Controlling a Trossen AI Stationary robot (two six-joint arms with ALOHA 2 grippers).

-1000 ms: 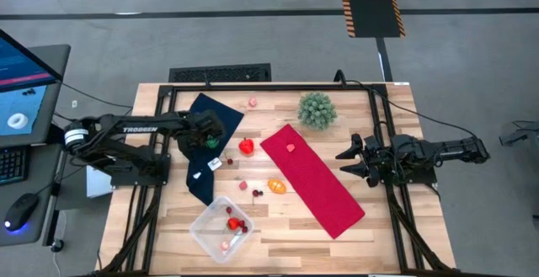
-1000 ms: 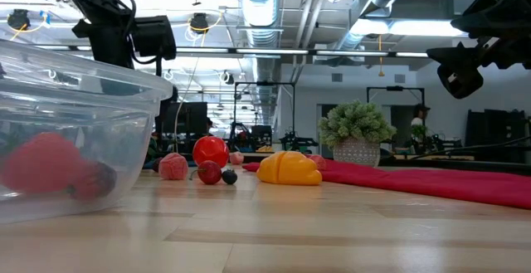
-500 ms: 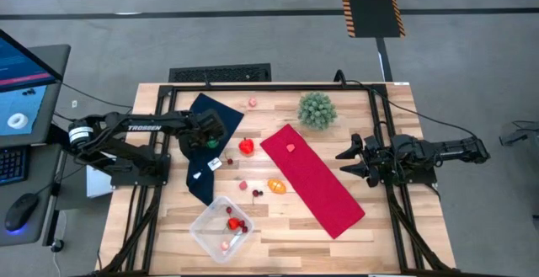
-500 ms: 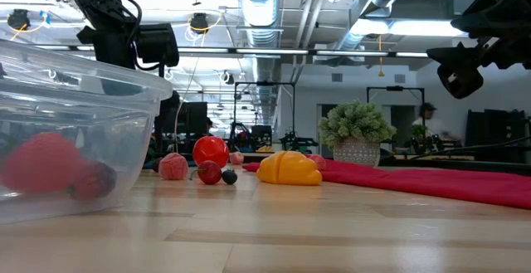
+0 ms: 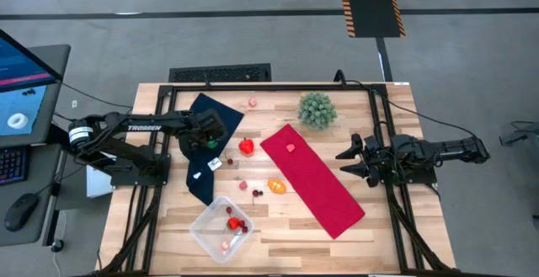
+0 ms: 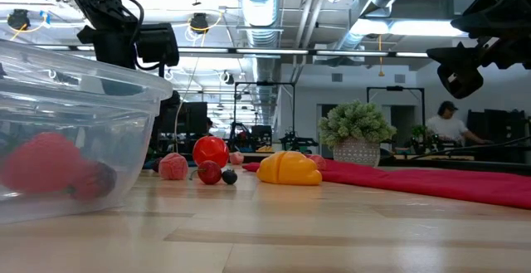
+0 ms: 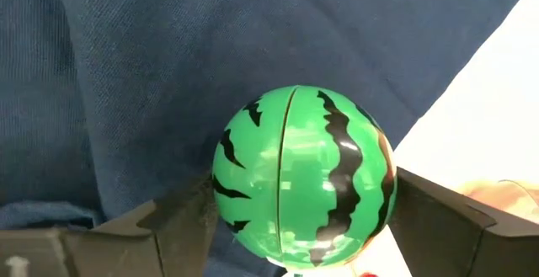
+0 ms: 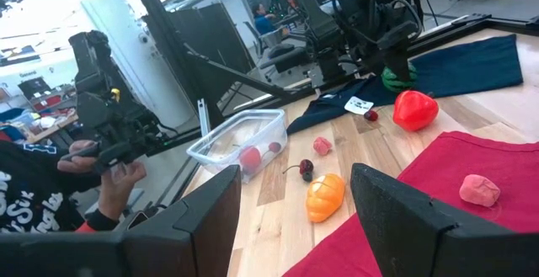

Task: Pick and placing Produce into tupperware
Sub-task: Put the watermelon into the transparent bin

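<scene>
Watermelon-striped green toy ball (image 7: 301, 176) sits on the dark blue cloth (image 5: 205, 149), and the left gripper (image 7: 303, 218) is down over it, one dark finger (image 7: 181, 218) pressed against each side of the ball, so the fingers are held wide apart by a grip on it; in the right wrist view the same green ball (image 8: 397, 77) shows under that arm at the cloth's edge. The clear, shallow plastic box with rounded corners (image 5: 206, 226) lies at the near side of the wooden table (image 5: 286, 235), holding a red berry-like piece (image 5: 233, 223) and a pale pink piece (image 5: 225, 244). Between the box and the long red cloth (image 5: 313, 179) lie an orange ribbed toy (image 5: 276, 186), a pink berry (image 5: 242, 185) and a small dark cherry (image 5: 257, 193). A red toy pepper (image 5: 247, 146) rests just beside the blue cloth, a small pink piece (image 5: 290, 148) lies on the red cloth, and another pink piece (image 5: 252, 103) sits near the far edge. The spiky green plant ball (image 5: 317, 109) stands at the red cloth's far end. The right gripper (image 5: 352, 161) waits at the table's right side, its fingers parted and holding nothing.
</scene>
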